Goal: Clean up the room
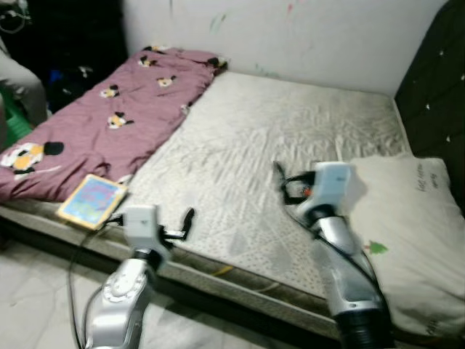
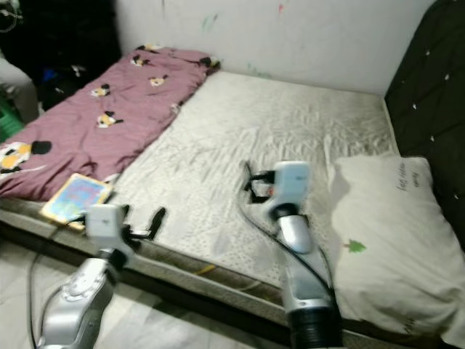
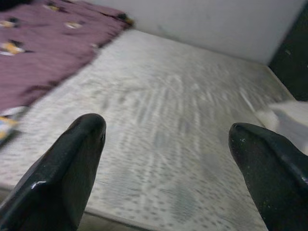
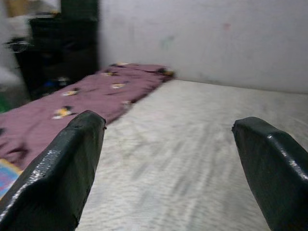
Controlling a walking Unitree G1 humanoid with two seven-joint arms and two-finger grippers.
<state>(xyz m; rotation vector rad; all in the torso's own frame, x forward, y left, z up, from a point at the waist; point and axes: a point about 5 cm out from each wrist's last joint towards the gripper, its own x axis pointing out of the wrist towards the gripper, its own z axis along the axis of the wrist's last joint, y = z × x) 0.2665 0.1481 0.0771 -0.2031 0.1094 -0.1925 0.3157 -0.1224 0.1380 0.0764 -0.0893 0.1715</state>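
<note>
Middle of my bed (image 1: 290, 138) is bare sheet, loads of space to reach in. Blanket (image 1: 109, 116) piles up on the left, book (image 1: 91, 201) near that edge, pillow (image 1: 407, 233) blocks the right.

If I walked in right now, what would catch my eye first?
Probably the maroon blanket with cartoon prints, spread along the bed's left side beside the bare grey mattress. A colourful book lies at the near edge, and a white pillow sits on the right.
</note>
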